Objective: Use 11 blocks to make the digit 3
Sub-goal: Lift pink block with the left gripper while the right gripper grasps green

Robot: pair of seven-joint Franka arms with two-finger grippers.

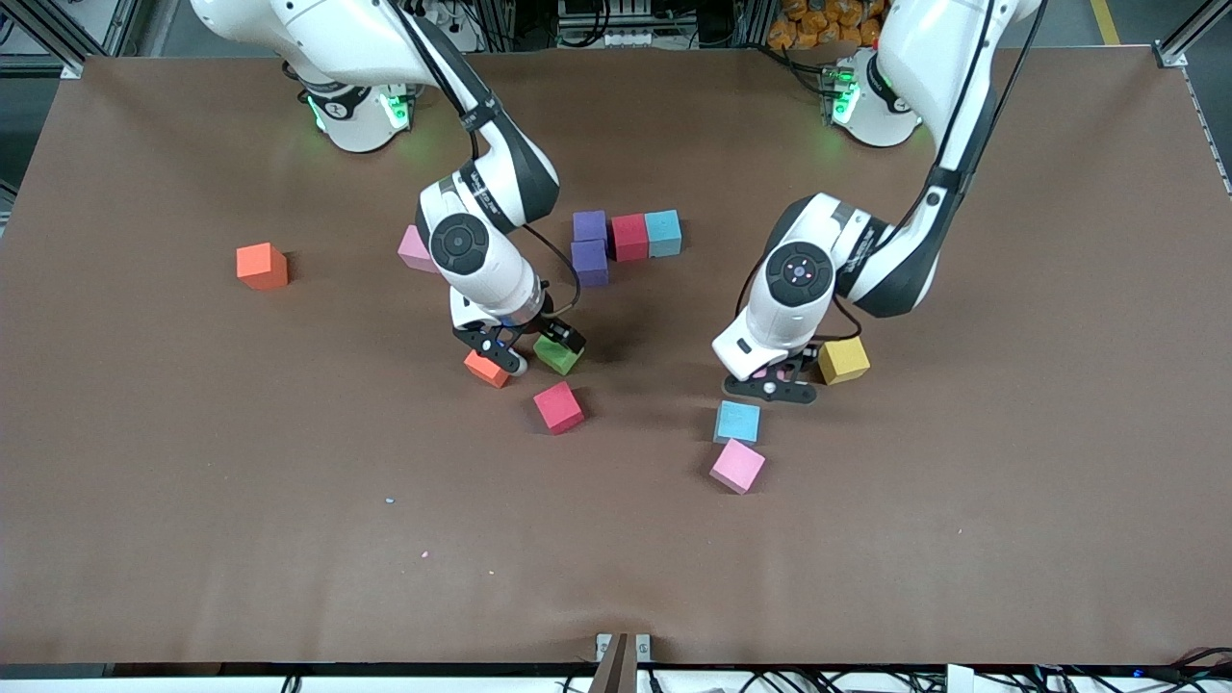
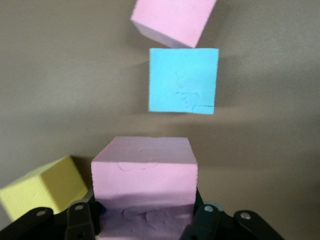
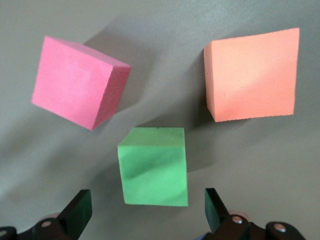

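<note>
I have the left gripper (image 2: 145,220) low near the middle of the surface (image 1: 962,539), jaws clamped on a pink block (image 2: 144,172), just beside the yellow block (image 1: 844,360). My right gripper (image 3: 147,210) hangs over the green block (image 3: 154,167), jaws apart.
</note>
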